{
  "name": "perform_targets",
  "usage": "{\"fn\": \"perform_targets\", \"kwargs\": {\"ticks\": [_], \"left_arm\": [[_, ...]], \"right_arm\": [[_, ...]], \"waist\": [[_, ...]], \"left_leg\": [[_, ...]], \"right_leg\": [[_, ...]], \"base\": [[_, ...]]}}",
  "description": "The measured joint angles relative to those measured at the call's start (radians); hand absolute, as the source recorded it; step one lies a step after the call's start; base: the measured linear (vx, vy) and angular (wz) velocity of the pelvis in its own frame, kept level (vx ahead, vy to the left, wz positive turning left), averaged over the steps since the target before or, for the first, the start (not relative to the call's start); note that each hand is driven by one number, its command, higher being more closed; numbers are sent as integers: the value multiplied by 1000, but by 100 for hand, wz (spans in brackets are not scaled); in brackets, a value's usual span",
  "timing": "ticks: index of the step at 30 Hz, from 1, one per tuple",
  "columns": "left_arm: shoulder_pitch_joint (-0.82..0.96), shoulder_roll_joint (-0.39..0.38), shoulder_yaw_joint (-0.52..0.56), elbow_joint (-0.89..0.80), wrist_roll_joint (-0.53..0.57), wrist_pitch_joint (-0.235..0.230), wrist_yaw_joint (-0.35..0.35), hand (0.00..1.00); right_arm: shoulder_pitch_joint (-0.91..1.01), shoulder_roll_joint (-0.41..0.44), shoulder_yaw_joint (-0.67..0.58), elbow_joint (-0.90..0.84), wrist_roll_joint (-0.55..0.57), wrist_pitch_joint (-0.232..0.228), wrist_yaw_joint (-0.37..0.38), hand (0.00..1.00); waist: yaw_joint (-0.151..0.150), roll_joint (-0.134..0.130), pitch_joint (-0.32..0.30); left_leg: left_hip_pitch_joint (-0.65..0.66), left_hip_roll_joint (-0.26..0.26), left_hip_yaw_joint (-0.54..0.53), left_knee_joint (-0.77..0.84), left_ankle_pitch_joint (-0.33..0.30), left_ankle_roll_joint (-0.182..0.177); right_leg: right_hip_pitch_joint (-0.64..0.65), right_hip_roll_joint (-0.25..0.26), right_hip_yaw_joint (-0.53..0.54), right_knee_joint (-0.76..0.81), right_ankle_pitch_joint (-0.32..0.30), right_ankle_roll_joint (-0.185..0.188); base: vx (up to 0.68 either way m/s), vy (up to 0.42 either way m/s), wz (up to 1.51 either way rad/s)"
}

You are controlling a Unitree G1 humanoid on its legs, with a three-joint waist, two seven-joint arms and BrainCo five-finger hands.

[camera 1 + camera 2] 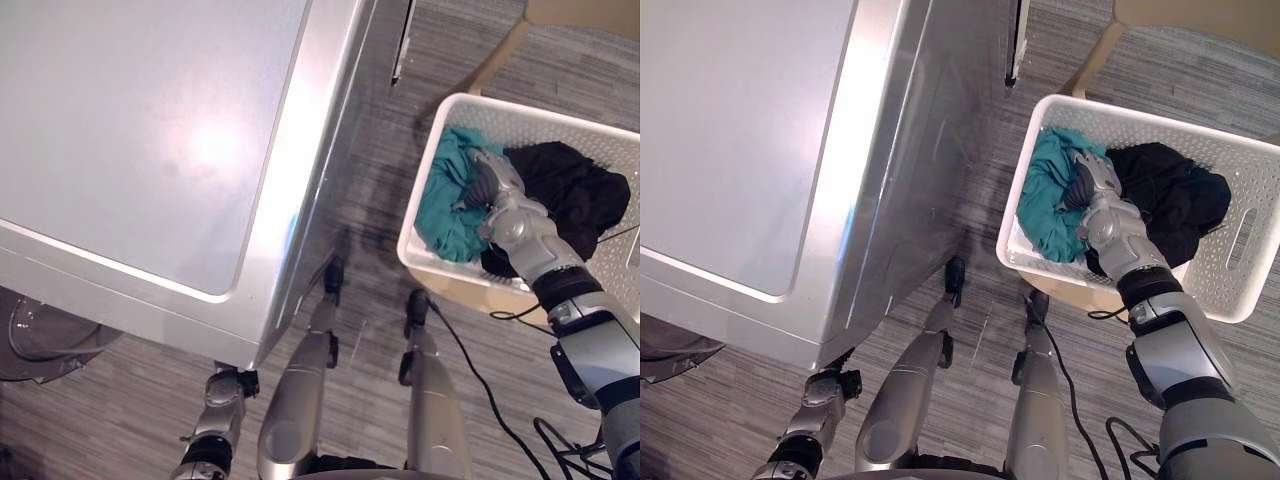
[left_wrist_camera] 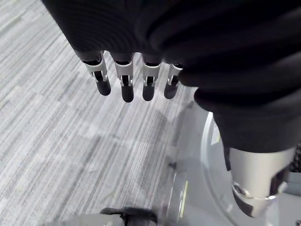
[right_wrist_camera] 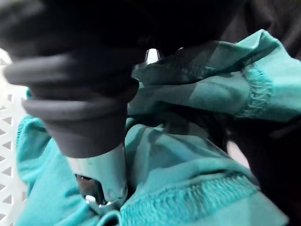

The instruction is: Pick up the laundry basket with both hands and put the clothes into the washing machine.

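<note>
Plunged with right hand (image 1: pixel 1095 192) into teal cloth (image 1: pixel 1045 205) in white basket (image 1: pixel 1245 250) at right, fingers hidden, grasp untellable; left hand (image 2: pixel 127 80) released.

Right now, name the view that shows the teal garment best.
The right eye view: the teal garment shows nearly whole in the white basket, beside black clothes. The left eye view matches; the right wrist view gives close folds.

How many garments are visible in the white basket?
2: a teal cloth garment at the white plastic basket's end nearer the washing machine, a black cloth garment beside it; others may hide underneath.
</note>
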Motion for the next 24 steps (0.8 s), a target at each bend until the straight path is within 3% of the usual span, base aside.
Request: {"fn": "perform_targets", "kwargs": {"ticks": [6,11,14,17,18,21,24], "left_arm": [[-3,-2,2,-20,-5,0,0,0],[0,-2,17,-22,-27,10,0,0],[26,-2,38,-37,-29,24,-1,0],[66,17,54,-26,-29,40,-2,0],[98,36,55,-6,-28,50,-4,0],[147,49,57,15,-27,71,-21,0],[177,46,90,25,-24,88,-25,0]], "right_arm": [[41,22,-15,-108,51,23,1,100],[229,110,-168,-326,60,38,-5,100],[370,198,-288,-478,80,40,-42,100],[498,287,-378,-576,108,38,-59,100],[562,333,-408,-616,133,38,-65,100],[675,410,-482,-694,179,27,-67,100],[771,496,-536,-781,258,14,-65,100]], "waist": [[7,-2,1],[7,-19,8],[-10,-41,4],[-19,-80,-39],[-38,-104,-82],[-60,-140,-147],[-62,-153,-203]], "left_leg": [[13,12,-4,5,6,-9],[111,18,-1,7,-7,-25],[186,21,-2,8,-18,-32],[245,30,-2,2,-29,-39],[271,35,-1,-19,-29,-39],[329,40,5,-52,-29,-39],[391,41,48,-52,-50,-32]], "right_leg": [[-13,5,-19,73,-41,-20],[69,7,-20,105,-73,-28],[148,9,-22,99,-88,-28],[214,22,-22,63,-91,-28],[244,29,-23,37,-94,-27],[298,36,-16,-15,-81,-20],[365,38,14,-73,-51,-21]], "base": [[24,-61,7],[18,-71,0],[-4,-37,-1],[-2,-28,-8],[0,0,0],[69,-14,-10],[91,8,-37]]}}
